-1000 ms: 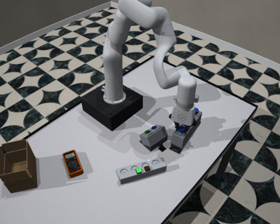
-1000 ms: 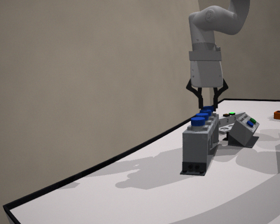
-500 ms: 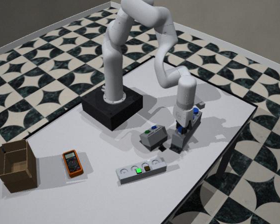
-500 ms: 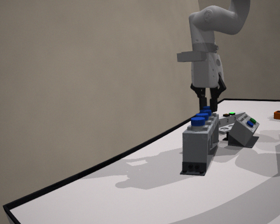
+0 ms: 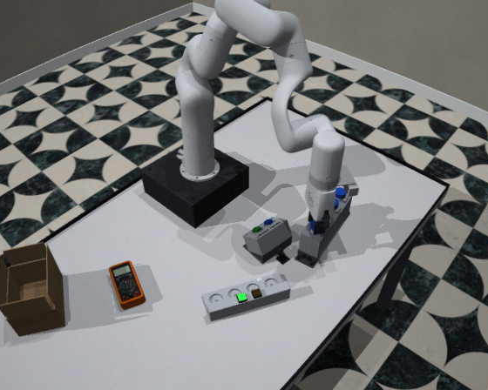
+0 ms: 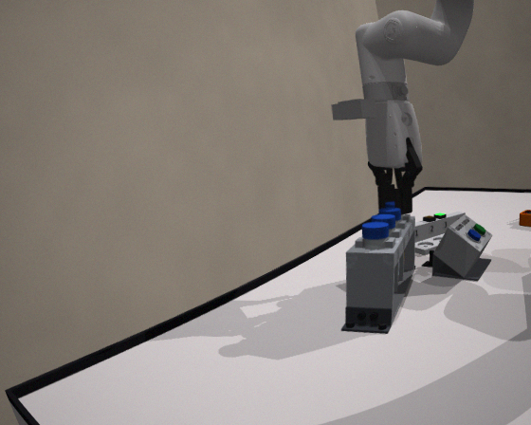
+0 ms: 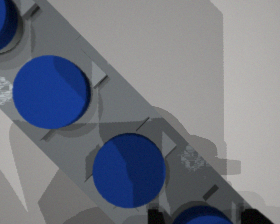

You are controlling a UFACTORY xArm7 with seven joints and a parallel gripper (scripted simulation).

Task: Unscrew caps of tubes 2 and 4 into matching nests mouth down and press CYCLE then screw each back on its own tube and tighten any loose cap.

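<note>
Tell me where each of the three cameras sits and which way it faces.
Top: high off the table's corner, looking down at the arm's base, keys, cap tray and station.
Exterior: low at the table's far end, looking along the station to the gripper.
Wrist: on the gripper, straight down on blue caps; only fingertips show.
All three share the station's caps.
</note>
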